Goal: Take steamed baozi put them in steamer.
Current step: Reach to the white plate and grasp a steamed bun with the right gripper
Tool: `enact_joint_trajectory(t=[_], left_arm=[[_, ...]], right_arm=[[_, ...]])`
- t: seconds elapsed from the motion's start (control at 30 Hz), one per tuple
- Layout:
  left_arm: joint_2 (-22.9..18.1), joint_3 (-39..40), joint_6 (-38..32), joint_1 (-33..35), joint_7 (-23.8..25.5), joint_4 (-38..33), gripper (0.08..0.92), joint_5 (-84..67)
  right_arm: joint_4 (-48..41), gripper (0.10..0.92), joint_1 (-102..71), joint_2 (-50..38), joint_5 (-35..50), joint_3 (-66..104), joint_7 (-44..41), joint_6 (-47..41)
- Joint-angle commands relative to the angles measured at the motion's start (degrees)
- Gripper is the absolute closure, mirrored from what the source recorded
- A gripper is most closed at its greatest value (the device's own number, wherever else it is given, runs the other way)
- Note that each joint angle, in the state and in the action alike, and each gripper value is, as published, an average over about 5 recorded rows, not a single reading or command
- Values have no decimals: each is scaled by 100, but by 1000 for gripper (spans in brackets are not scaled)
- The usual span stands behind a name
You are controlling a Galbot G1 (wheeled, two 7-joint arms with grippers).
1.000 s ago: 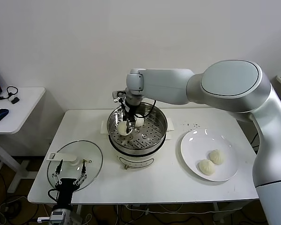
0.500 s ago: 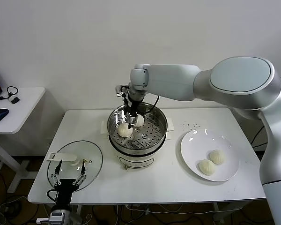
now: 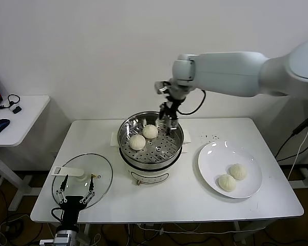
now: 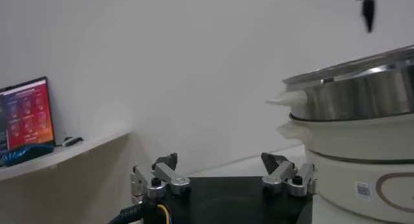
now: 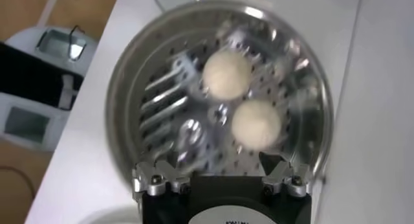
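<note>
The steamer (image 3: 150,160) stands mid-table, and two steamed baozi (image 3: 137,142) (image 3: 150,131) lie on its perforated tray. Two more baozi (image 3: 238,171) (image 3: 226,182) rest on the white plate (image 3: 208,154) to the right. My right gripper (image 3: 169,122) hangs open and empty above the steamer's far right rim. From the right wrist view, that gripper (image 5: 217,167) looks down on both baozi (image 5: 227,75) (image 5: 256,123) in the steamer (image 5: 119,96). My left gripper (image 3: 77,190) is parked open over the glass lid at the front left; the left wrist view shows it (image 4: 220,164) empty beside the steamer (image 4: 362,96).
A flat glass lid (image 3: 100,171) with a white handle lies front left on the table. A side table (image 3: 25,110) with a blue mouse (image 3: 0,125) stands farther left, with a laptop (image 4: 26,112) on it. A white wall runs close behind the table.
My right gripper let go of a baozi in the steamer beside the first one, opened wide, then rose and swung right toward the steamer's far right rim. The left arm stayed still.
</note>
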Motion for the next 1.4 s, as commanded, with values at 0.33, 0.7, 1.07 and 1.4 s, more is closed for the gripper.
enact_joint_trajectory(t=[0.33,0.7,1.07,1.4], left_arm=[[-280,27,-24,-31,-4,103,177,68],[-280,-43,-41,-45,-15,197,177,99],[-280,-33,-80,-64,-32,304,177,148],[-271,-43,-122,-62,-33,335,177,173]], right_arm=[[1078,203,-55,-2142,-1600,-787,-11,411],[1083,203,-657,-2451,-2029,-643,82,382],[1178,203,-1180,-2695,-2219,-458,199,245],[803,203,-1995,-2678,-2445,165,454,118]])
